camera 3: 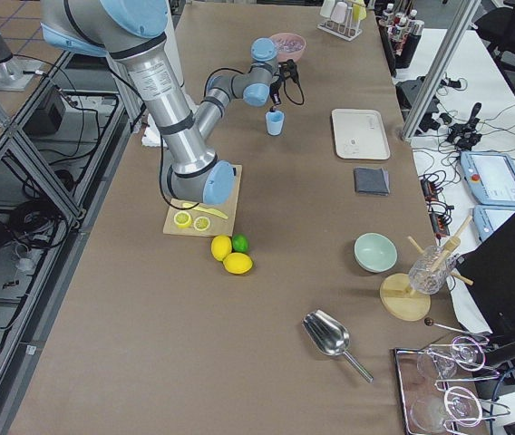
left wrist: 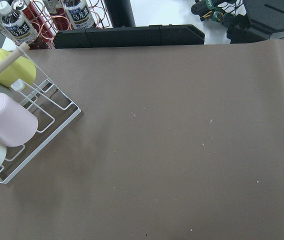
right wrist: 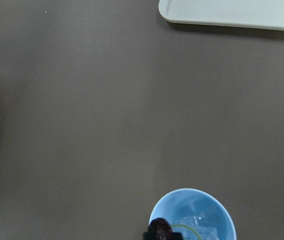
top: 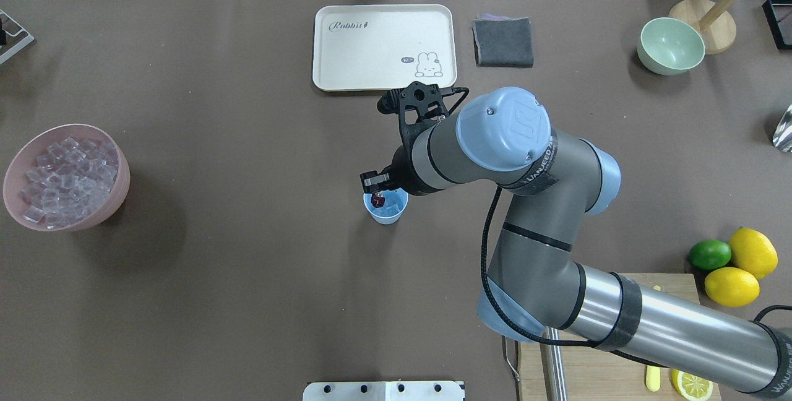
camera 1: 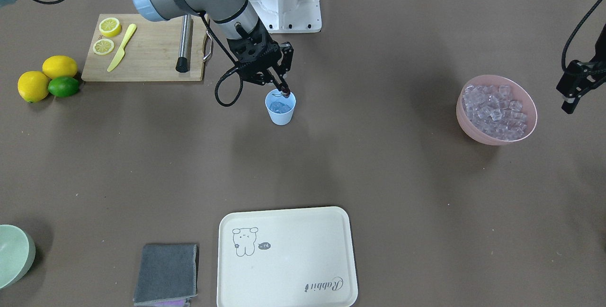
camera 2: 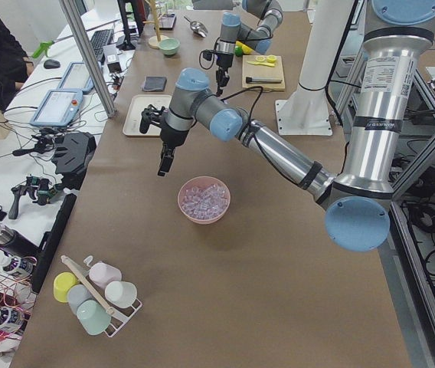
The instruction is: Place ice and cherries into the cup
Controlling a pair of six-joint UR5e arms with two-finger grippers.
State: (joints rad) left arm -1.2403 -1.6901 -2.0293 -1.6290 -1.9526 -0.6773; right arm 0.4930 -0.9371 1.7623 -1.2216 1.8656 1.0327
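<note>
Pinches cherries (camera 1: 286,92) in right pincer (camera 1: 284,88) just above rim of cup (camera 1: 280,113), off-centre, ice (camera 1: 279,107) inside; risks spilling them onto desk (camera 1: 331,165) if let go here, hanging near the edge; could tip cup if lowered onto rim.

You find the cup (camera 1: 280,117) near the centre of the worktop (camera 1: 378,179), with ice (camera 1: 279,106) in it. The right hand (camera 1: 284,89) hangs over its rim, the cherries (camera 1: 286,92) in its grip. The bowl (camera 1: 473,130) with more ice sits well apart on the robot's left, near the left hand (camera 1: 569,104). The tray (camera 1: 293,259) lies on your side.
</note>
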